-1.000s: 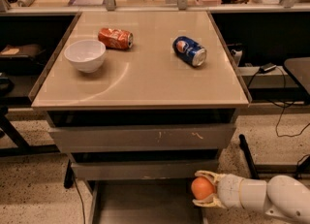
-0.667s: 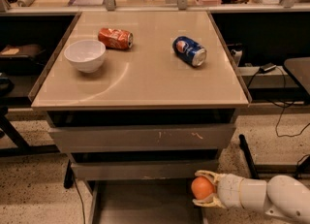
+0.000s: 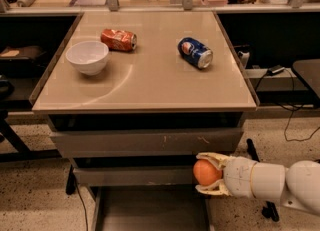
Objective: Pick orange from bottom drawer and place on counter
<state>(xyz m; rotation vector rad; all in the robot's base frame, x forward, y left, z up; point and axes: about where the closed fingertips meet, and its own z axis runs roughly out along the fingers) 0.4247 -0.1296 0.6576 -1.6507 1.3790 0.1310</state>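
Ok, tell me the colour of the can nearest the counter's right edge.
Blue can, camera view; the gripper holds the orange by the drawer fronts.

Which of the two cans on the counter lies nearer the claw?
The blue can, right of the red can; the claw holds the orange by the bottom drawer.

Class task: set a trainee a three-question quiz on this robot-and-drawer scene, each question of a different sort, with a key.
1. What does the two-finger gripper, low at the right before the scuffed grey drawer fronts, hold? A a green apple; B a small round orange fruit; C a metal spoon.
2. True or false: the shallow grey metal bottom drawer is pulled open.
3. Fill in: on the glossy beige counter, beside the crushed red-orange can and the blue can, stands a white ____.
Key: 1 B; 2 true; 3 bowl.
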